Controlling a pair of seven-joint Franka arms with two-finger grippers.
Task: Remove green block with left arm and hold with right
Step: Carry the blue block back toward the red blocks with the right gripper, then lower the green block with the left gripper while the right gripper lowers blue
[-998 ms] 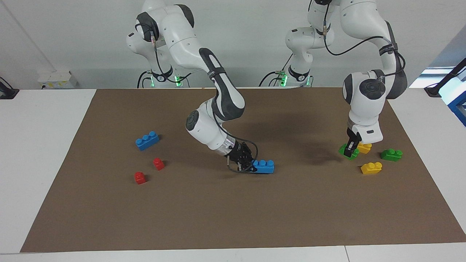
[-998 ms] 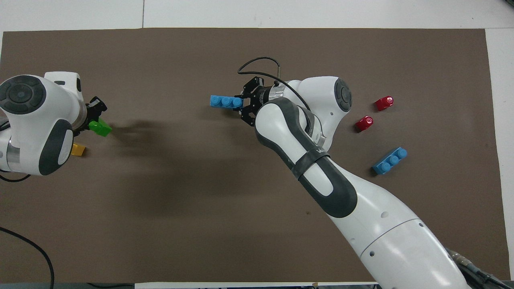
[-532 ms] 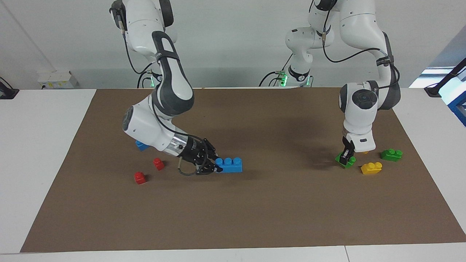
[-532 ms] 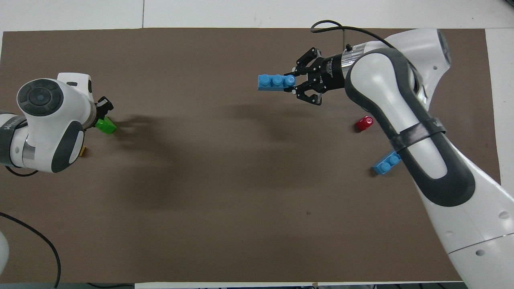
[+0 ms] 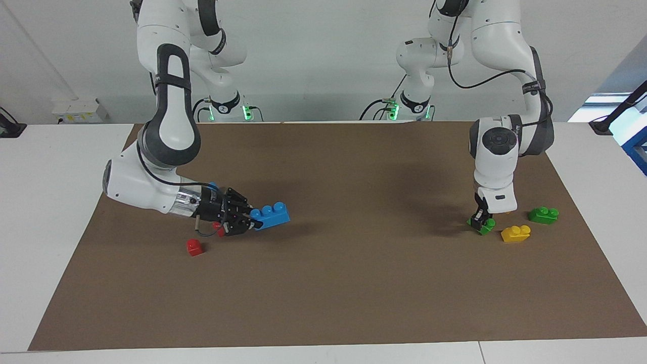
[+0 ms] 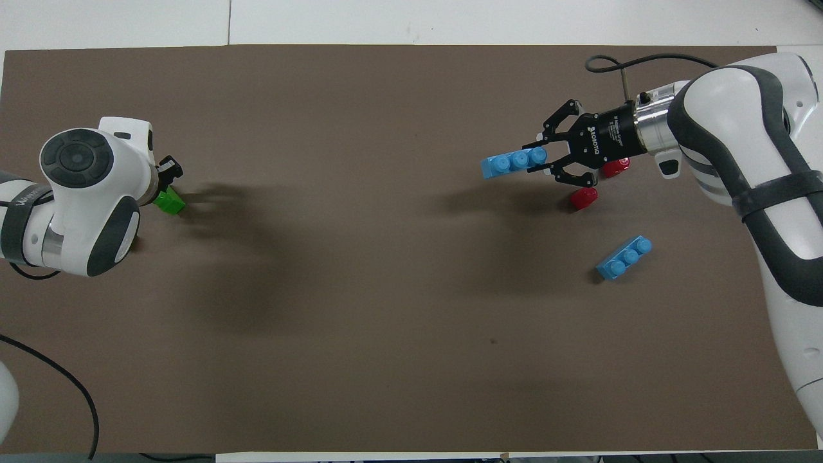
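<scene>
Partly hidden in the facing view: a second long blue three-stud plastic brick (image 6: 624,257), covered there by the right arm's wrist, seen whole only from overhead, lying on the brown mat (image 5: 354,283) nearer the robots than the two small red plastic bricks. Also half covered: one small red plastic brick (image 6: 615,168), tucked under the right gripper's links, a different one in each view; its twin red brick (image 5: 194,247) lying in the open just beside. Hidden from overhead by the left arm's wrist: the yellow and second green bricks.

Right arm's black two-finger gripper (image 5: 251,219), on the wrist with the shiny silver ring, reaching low over the mat at the right arm's end, fingertips clamped on one end of a long blue three-stud plastic brick (image 5: 270,214), held tilted, clear of the mat.

Left arm's small black gripper (image 5: 482,219), pointing straight down at the left arm's end, pinched on the small bright green two-stud plastic block (image 5: 483,225), which sits at mat level; whether touching the mat or just above, impossible to tell. Just beside it, a yellow two-stud plastic brick (image 5: 515,233); a twin green two-stud brick (image 5: 543,215) near, closer to the table's end.

No containers anywhere on the table.
</scene>
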